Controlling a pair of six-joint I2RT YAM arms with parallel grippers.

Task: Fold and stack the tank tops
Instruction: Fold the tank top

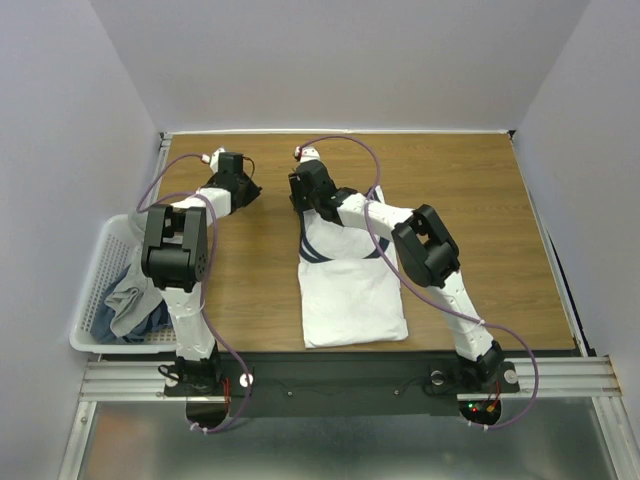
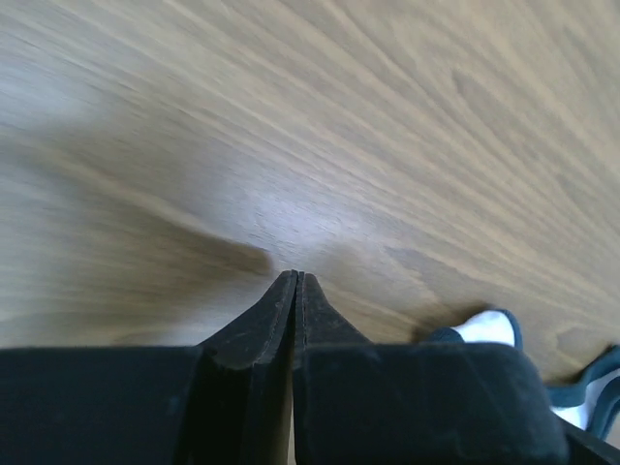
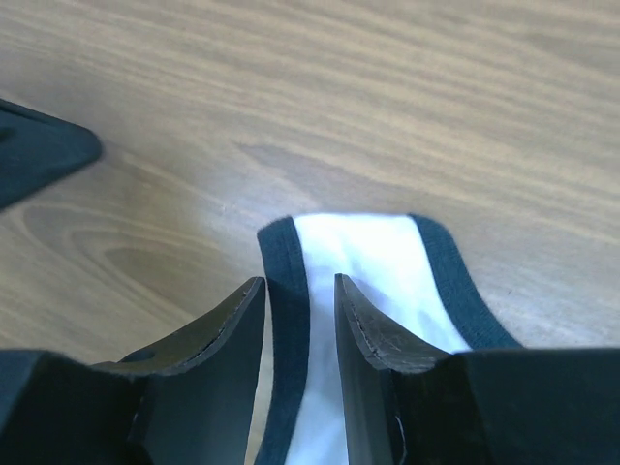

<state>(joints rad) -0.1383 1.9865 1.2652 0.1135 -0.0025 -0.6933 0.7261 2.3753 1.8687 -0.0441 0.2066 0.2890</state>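
Observed white top [image 1: 350,290] flat at table [image 1: 470,220] centre, hem toward 6 o'clock. Noted grey tops [image 1: 128,295] heaped in basket [image 1: 92,268] off the table's 8 o'clock edge. Found left end effector [image 2: 295,281] closed tip to tip, gripping nothing, over bare wood at 11 o'clock. Found right end effector [image 3: 297,283] partly open at the top's 12 o'clock end, fingers [image 3: 228,339] either side of a strap's [image 3: 358,252] navy edge, gap showing between them.
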